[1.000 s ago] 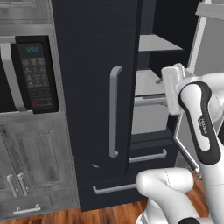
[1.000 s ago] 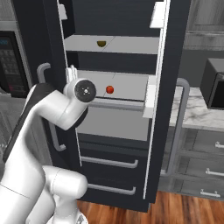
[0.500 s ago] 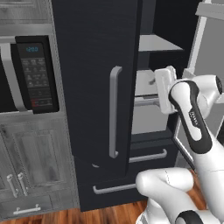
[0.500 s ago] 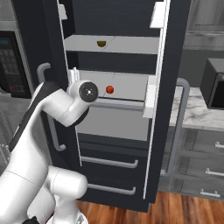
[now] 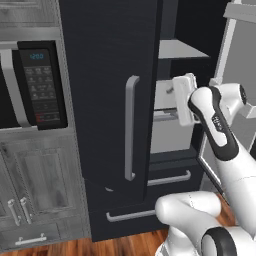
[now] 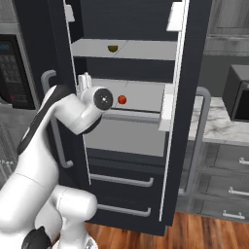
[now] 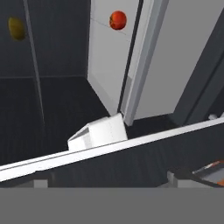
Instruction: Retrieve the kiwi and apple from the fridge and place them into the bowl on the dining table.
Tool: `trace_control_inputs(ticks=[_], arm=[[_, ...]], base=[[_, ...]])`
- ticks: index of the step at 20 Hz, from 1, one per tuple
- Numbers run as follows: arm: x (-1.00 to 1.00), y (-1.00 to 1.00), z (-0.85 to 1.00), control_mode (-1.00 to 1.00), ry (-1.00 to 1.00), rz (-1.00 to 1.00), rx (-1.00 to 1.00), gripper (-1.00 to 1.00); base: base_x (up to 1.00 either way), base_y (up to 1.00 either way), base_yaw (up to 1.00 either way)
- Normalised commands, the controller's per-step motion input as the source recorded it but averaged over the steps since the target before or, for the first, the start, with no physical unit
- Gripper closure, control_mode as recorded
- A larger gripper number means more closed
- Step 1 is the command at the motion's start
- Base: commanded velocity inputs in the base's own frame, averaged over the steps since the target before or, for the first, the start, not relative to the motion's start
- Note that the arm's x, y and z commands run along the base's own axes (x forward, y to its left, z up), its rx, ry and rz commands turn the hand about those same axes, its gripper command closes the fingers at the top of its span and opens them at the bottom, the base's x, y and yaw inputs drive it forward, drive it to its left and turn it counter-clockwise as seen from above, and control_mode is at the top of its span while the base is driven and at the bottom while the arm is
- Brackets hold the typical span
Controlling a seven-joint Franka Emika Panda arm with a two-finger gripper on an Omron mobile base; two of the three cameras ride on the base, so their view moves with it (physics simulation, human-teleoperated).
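- The pincer [image 5: 183, 99] is carried at the mouth of the open fridge [image 5: 110, 100], level with the middle shelf. Its jaws stand spread wide and released; nothing lies between them.
- In the right base view the pincer [image 6: 84, 81] sits at the left edge of the fridge opening, in front of the wrist, apart from both fruits.
- Step in hand, as judged: reach into the fridge for the first fruit. No fruit is grasped yet, so the task looks to be in its early part.
- Recommended approach: keep the jaws spread, rotate the wrist so the fingers point into the compartment, and pass between the door edge and the shelf front without brushing either.
- Centre the chosen fruit between the fingers before closing. A round, glossy fruit is likely to roll if touched on one side first.
- The apple [image 6: 122, 99] is a small glossy red ball resting on the light grey middle shelf, near the pincer and to its right. In the hand view the apple [image 7: 117, 20] appears near the top edge.
- The kiwi [image 6: 112, 48] is a small olive-brown round fruit on the shelf above, well apart from the pincer. In the hand view the kiwi [image 7: 16, 28] shows as a dull yellow-green oval.
- A black microwave [image 5: 37, 82] is set in the grey cabinets left of the fridge.
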Motion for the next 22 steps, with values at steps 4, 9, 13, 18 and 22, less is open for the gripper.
trace_control_inputs(ticks=[4, 9, 13, 18, 22], arm=[[0.38, 0.06, 0.02, -1.0, -0.06, 0.0, 0.0, -1.0], [0.47, 0.15, 0.0, -1.0, -0.05, 0.01, 0.0, -1.0], [0.33, 0.11, 0.0, -1.0, 0.0, 0.04, 0.0, -1.0], [0.26, 0.0, 0.0, -1.0, 0.0, 0.1, 0.0, -1.0], [0.37, 0.0, 0.0, -1.0, 0.0, 0.09, 0.0, -1.0]], base=[[0.0, 0.0, 0.0], [0.0, 0.0, 0.0], [0.0, 0.0, 0.0], [0.0, 0.0, 0.0], [0.0, 0.0, 0.0]])
